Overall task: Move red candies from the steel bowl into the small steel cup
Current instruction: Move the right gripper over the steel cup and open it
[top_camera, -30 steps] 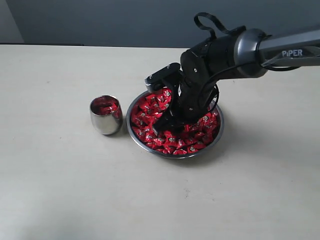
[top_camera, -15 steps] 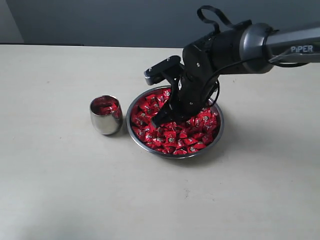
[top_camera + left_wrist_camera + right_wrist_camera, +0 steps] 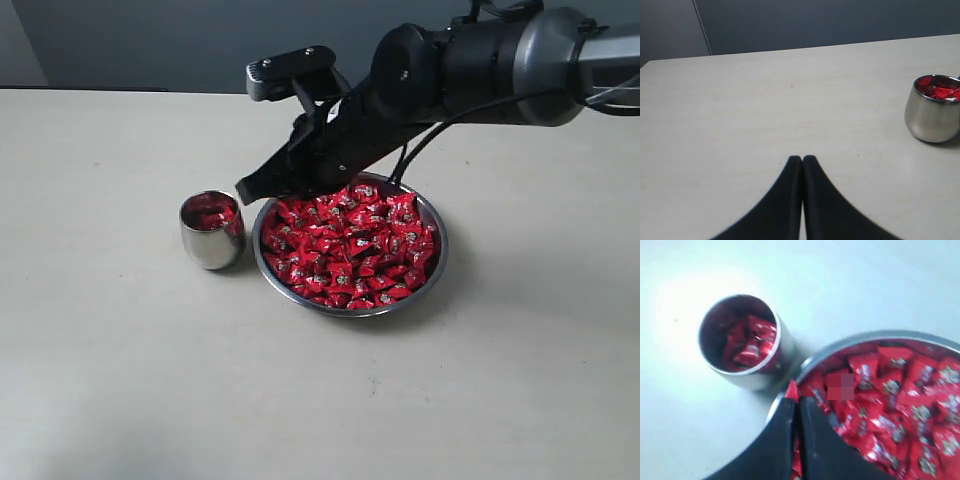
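The steel bowl (image 3: 439, 258) sits mid-table, heaped with red candies (image 3: 350, 245). Just left of it stands the small steel cup (image 3: 208, 252), with a few red candies (image 3: 211, 213) inside. My right gripper (image 3: 246, 190) hangs above the gap between the bowl's left rim and the cup. In the right wrist view the right gripper (image 3: 796, 400) is shut on a red candy (image 3: 792, 390) whose tip pokes out past the fingertips; the cup (image 3: 752, 380) and bowl (image 3: 880, 336) lie below. My left gripper (image 3: 802, 159) is shut on nothing, high over bare table, the cup (image 3: 930, 120) off to one side.
The beige table (image 3: 120, 380) ends at a dark wall (image 3: 200, 40) along the back. The right arm (image 3: 480, 60) stretches in from the right, above the bowl's far side. The left arm is out of the exterior view.
The right gripper has lifted out of the candies in the bowl and swung left and up, ending above the bowl's left rim next to the cup.
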You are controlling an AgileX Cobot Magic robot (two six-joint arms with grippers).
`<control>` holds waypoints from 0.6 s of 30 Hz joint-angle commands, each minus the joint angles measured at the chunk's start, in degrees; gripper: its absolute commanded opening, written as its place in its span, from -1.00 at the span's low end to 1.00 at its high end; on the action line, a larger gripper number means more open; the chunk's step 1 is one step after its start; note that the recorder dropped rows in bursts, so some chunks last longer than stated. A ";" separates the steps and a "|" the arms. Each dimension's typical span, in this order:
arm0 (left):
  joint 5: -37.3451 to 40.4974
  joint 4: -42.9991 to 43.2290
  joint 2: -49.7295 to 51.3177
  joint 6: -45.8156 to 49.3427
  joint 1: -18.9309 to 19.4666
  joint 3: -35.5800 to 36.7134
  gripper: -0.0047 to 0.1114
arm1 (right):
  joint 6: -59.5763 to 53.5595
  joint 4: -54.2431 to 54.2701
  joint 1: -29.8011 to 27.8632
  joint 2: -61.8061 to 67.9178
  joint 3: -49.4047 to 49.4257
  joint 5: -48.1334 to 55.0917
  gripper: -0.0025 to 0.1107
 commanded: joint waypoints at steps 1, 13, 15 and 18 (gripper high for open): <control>-0.31 0.11 -0.27 -0.09 -0.46 -0.48 -0.91 | -5.58 5.62 2.23 2.87 -4.37 -2.04 -0.93; -0.31 0.11 -0.27 -0.09 -0.46 -0.48 -0.91 | -6.45 8.75 2.95 12.64 -14.92 2.10 -0.93; -0.31 0.11 -0.27 -0.09 -0.46 -0.48 -0.91 | -6.67 8.78 2.95 13.20 -15.55 2.23 -0.90; -0.31 0.11 -0.27 -0.09 -0.46 -0.48 -0.91 | -7.14 8.55 2.95 13.61 -16.38 2.78 -0.58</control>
